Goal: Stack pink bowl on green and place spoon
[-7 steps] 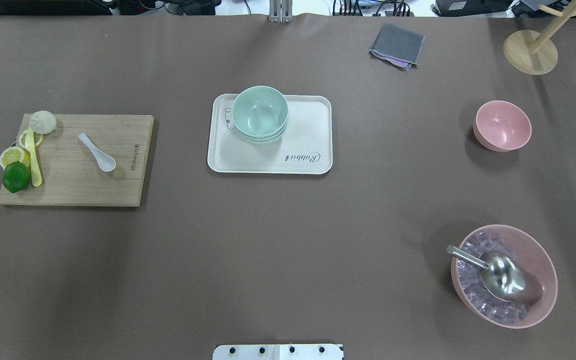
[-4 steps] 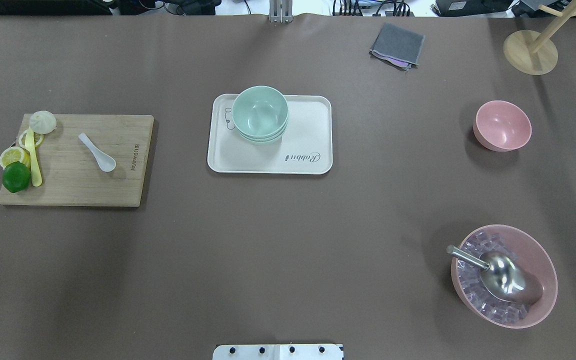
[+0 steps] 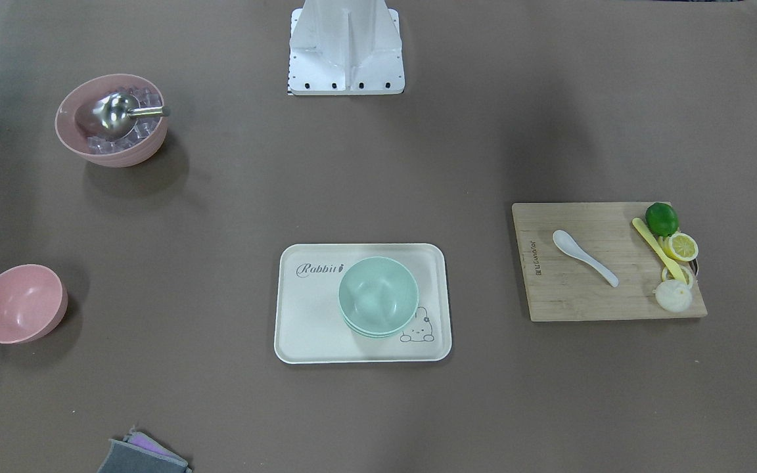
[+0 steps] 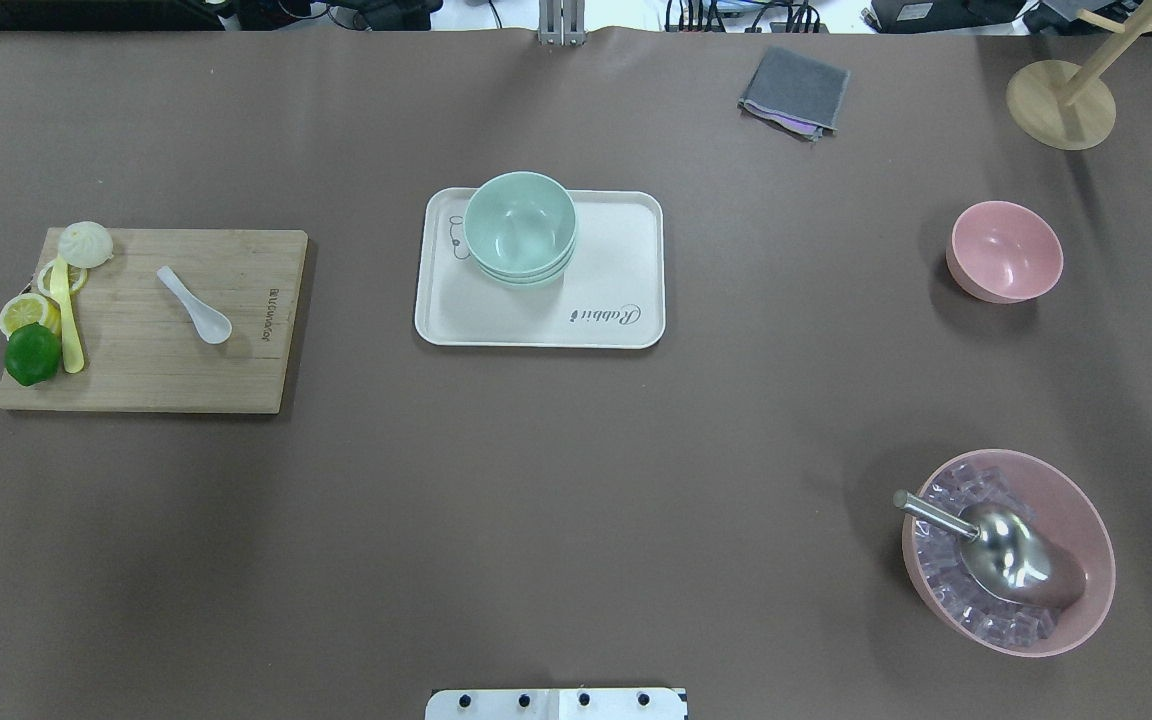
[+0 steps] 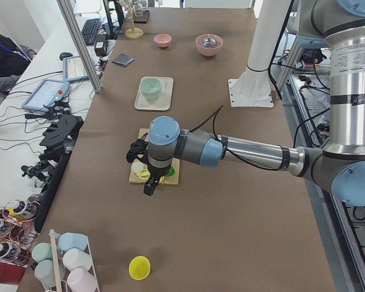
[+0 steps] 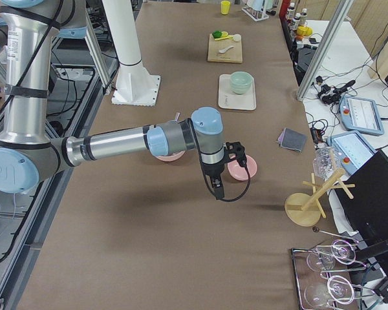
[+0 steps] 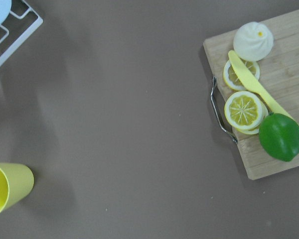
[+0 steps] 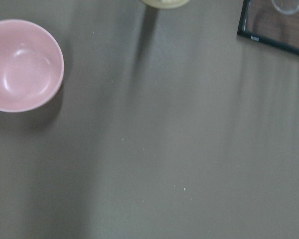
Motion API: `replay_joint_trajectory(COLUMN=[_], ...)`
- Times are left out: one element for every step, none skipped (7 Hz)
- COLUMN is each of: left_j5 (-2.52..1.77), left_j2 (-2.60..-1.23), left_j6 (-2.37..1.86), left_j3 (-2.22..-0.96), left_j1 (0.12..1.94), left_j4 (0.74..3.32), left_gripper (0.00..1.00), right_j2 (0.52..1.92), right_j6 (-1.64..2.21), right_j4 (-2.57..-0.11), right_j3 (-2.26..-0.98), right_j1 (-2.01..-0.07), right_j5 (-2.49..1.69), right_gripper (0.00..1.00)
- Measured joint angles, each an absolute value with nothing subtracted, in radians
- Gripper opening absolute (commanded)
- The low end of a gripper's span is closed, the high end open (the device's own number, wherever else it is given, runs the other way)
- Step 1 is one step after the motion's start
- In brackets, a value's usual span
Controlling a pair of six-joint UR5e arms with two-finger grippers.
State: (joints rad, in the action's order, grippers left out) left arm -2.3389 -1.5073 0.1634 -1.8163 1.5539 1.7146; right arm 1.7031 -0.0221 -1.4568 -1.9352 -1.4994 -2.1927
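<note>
Your left gripper (image 5: 149, 182) hangs over bare table just past the lime (image 4: 32, 353) end of the cutting board (image 4: 186, 370), well out to the left of the tray (image 4: 539, 320). Jaws wide or narrow? You cannot tell from here. Same story for your right gripper (image 6: 218, 188), up near the pink bowl (image 4: 1006, 250), which sits upright far to the tray's right. The green bowl (image 4: 520, 225) stands in a stack near the tray's middle. The white spoon (image 4: 196, 305) lies on the board, left of the tray.
</note>
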Motion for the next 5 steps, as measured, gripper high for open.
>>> replay_joint_trajectory(left_j5=[-2.339, -2.340, -2.342, -2.343, -2.344], left_j2=[-1.564, -1.607, -1.629, -1.636, -1.634], left_j6=[0.162, 0.161, 0.162, 0.162, 0.162], left_j3=[-1.791, -1.756, -1.737, -1.731, -1.728], left_j1=[1.554, 1.554, 1.554, 1.554, 1.554], left_j4=[1.751, 1.777, 1.789, 1.804, 1.830], left_gripper=[0.98, 0.98, 0.98, 0.98, 0.98], right_j2=[1.683, 1.673, 1.667, 1.649, 1.610], right_j6=[-0.019, -0.020, -0.024, -0.014, 0.046], right_j4=[-1.367, -1.316, -1.250, -1.127, -1.010], right_j3=[-1.915, -1.872, -1.798, -1.685, -1.577], right_j1=[-1.499, -1.499, -1.498, -1.479, -1.436], right_j5=[-2.207, -2.233, -2.254, -2.274, -2.285], right_gripper=[1.00, 1.00, 1.00, 1.00, 1.00])
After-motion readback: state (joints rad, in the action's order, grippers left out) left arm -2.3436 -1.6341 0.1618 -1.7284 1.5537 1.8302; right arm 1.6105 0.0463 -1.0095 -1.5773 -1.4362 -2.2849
